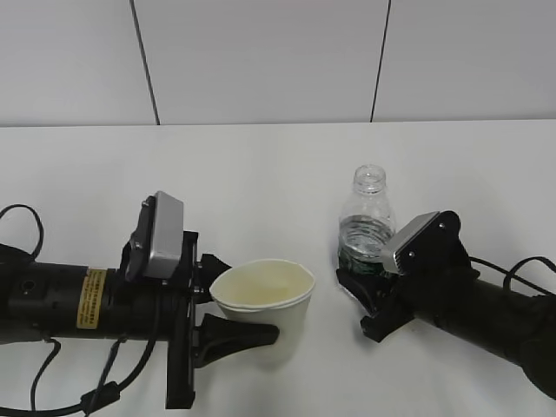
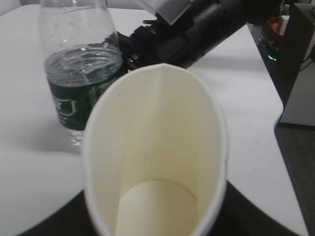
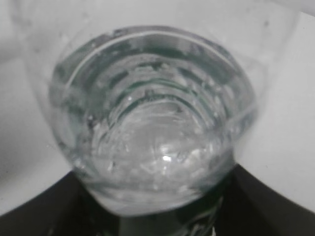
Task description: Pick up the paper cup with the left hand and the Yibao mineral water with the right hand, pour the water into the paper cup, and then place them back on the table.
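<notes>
Now we are pinching the paper cup in our left gripper, just left of the Yibao mineral water, which our right gripper is clasping on the worktop.

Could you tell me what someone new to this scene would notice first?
Two black arms reach in from either side of the white table. The left gripper has its jaws around the paper cup, squeezed oval; the right gripper has its jaws at the green label of the uncapped Yibao mineral water.
</notes>
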`<state>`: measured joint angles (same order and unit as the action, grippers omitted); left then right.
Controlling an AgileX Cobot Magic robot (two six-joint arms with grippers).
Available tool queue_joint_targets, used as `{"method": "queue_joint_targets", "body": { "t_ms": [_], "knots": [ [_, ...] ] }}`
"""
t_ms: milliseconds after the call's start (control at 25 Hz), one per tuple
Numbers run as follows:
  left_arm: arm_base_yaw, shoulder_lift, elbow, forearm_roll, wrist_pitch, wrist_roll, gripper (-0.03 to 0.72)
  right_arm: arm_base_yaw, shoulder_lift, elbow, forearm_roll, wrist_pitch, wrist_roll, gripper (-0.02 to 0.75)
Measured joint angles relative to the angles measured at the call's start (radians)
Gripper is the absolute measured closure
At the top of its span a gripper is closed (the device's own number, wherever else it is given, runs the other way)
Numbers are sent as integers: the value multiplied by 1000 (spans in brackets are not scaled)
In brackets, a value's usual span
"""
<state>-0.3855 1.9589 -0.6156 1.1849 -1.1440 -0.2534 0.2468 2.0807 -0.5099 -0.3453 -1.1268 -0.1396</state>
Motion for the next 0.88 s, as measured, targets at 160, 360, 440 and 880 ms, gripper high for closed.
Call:
{"method": "queue_joint_targets", "body": {
  "t_ms": [160,360,440,880],
  "knots": [
    [-56,0,-5,-37,0,0,333,0,-8,0,0,0,-27,314],
    [-92,0,-50,-50,0,-5,333,0,-32,0,2,3,-38,314],
    [-97,0,-69,-48,0,-20,333,0,-41,0,2,3,-44,314],
    [-98,0,-81,-69,36,-29,333,0,-63,4,11,4,-197,315]
  ]
}}
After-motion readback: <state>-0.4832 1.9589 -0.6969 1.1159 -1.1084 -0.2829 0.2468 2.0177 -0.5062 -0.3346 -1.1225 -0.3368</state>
